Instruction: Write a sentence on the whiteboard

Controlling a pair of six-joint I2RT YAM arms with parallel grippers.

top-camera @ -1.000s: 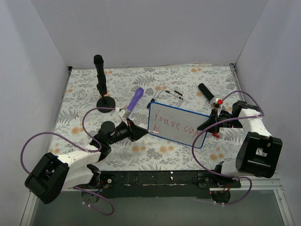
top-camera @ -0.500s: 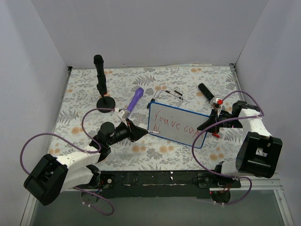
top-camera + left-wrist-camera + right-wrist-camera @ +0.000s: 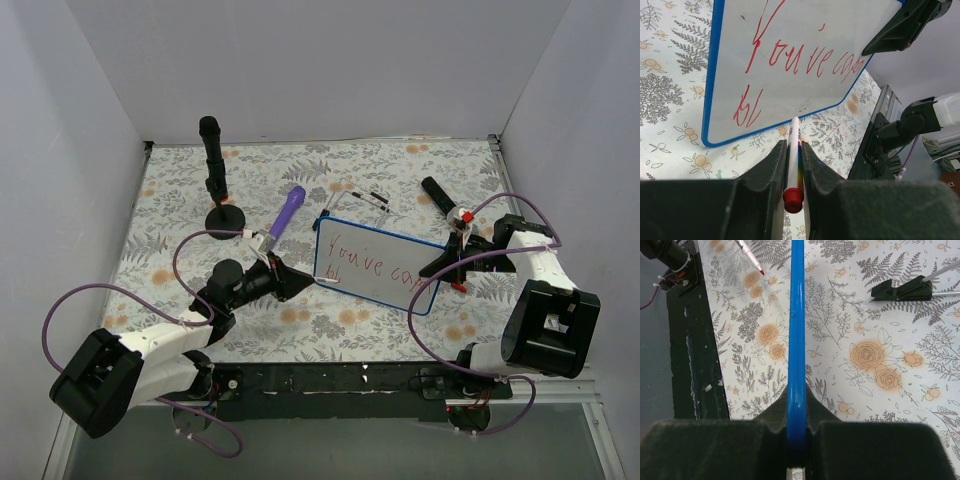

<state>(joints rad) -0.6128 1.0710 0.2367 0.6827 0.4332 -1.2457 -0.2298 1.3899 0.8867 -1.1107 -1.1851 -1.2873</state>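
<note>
The whiteboard [image 3: 385, 250] lies tilted at centre right, white with a blue rim [image 3: 796, 315]. The sentence [image 3: 800, 57] is in red script: "You've" and more on one line, a short "bl" below it. My left gripper [image 3: 306, 281] is shut on a white marker [image 3: 793, 150] with a red end. The marker's tip sits just inside the board's near edge, below the "bl". My right gripper [image 3: 433, 268] is shut on the board's right rim, which shows edge-on between its fingers [image 3: 775, 410]. The marker tip [image 3: 755, 262] stays left of the rim.
A black post on a round base [image 3: 214, 180] stands at the back left. A purple-handled tool [image 3: 288, 212] lies beside the board's left corner. A black tool and a small black-and-white piece [image 3: 365, 197] lie behind the board. A black rail [image 3: 330, 378] runs along the near edge.
</note>
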